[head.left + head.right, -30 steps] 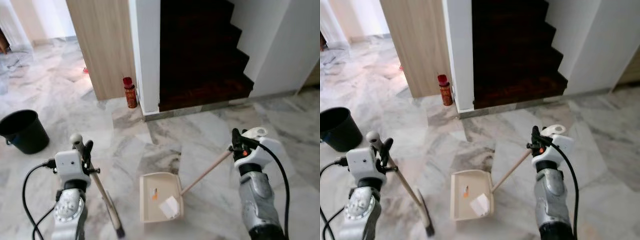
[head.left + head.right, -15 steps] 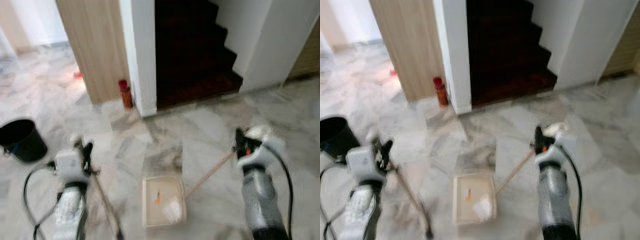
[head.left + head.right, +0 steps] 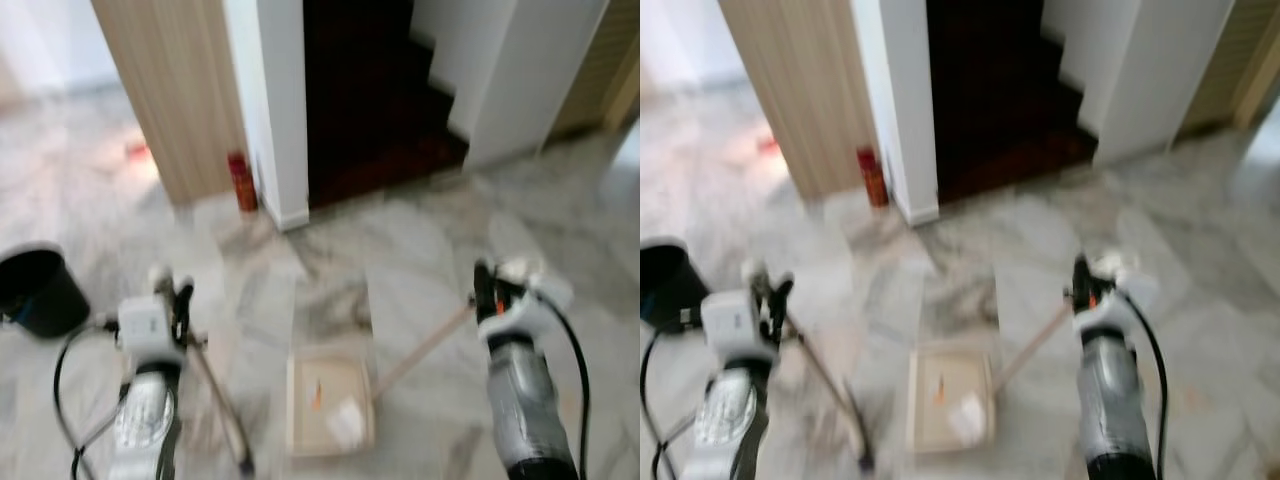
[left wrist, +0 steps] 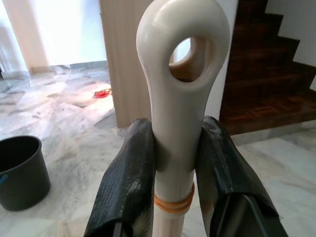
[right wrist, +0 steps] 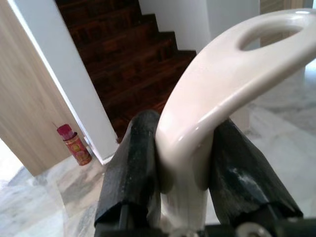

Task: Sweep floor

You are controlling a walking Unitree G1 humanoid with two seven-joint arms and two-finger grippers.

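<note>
Marble floor (image 3: pixel 420 250) in grey and white fills most of the head views, which are blurred. At the top centre a dark wooden staircase (image 3: pixel 370 110) rises between white walls, with a light wood panel (image 3: pixel 170 90) to its upper left. A small red can (image 3: pixel 240 182) stands on the floor at the foot of that panel, just beside the white wall edge.

At the far left edge sits a black bucket (image 3: pixel 38 290); what it holds cannot be made out.

Low in the centre of the frame lies the cream dustpan (image 3: pixel 328 400), flat on the floor. Inside it are a pale scrap of paper (image 3: pixel 346 422) toward the lower right corner and a small orange bit (image 3: pixel 317 392) nearer the middle. The dustpan's long handle (image 3: pixel 425 346) slants up to the right, where the right gripper (image 3: pixel 484 290) holds its top; the right wrist view shows both black fingers (image 5: pixel 133 168) clenched on the cream loop grip (image 5: pixel 222 89).

At lower left the left gripper (image 3: pixel 172 298) holds the broom handle (image 4: pixel 178 98), fingers (image 4: pixel 129 182) clamped on either side of the cream shaft just below its eyelet end. The broom shaft (image 3: pixel 218 405) runs down and to the right toward the floor, its dark tip (image 3: pixel 243 464) ending just left of the dustpan.
</note>
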